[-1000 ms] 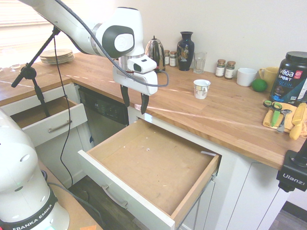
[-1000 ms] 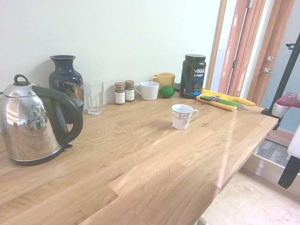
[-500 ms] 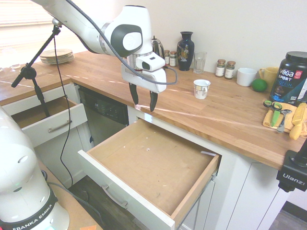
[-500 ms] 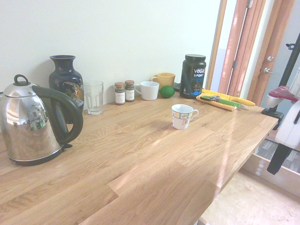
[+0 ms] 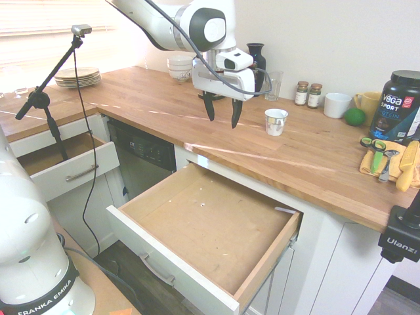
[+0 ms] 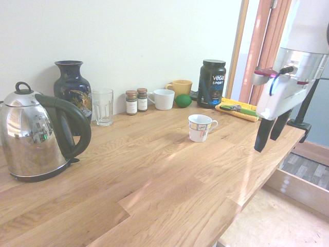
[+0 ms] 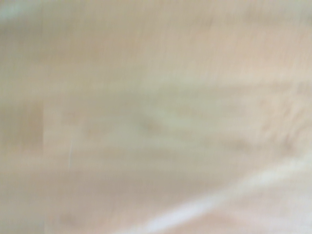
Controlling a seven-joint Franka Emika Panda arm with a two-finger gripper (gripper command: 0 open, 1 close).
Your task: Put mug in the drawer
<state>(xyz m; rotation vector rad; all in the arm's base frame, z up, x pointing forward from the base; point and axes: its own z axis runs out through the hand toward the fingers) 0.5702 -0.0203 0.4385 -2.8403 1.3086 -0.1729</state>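
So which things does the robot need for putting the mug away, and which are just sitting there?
Needed:
- mug
- drawer
- tool, open, above the counter

Just sitting there:
- kettle
- vase
- glass
- spice jars
- plain white mug

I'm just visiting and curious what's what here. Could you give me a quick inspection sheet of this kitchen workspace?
Surface: wooden countertop, bare near its front edge.
Job's things: mug upright on the countertop; drawer pulled open, nothing in it.
Clutter: kettle, vase, drinking glass, spice jars, white cup, protein tub.
Grippers: gripper open, pointing down, above the countertop beside the mug, holding nothing.
Cables: one along the robot arm, one hanging from the camera stand.
Surroundings: second, smaller open drawer.
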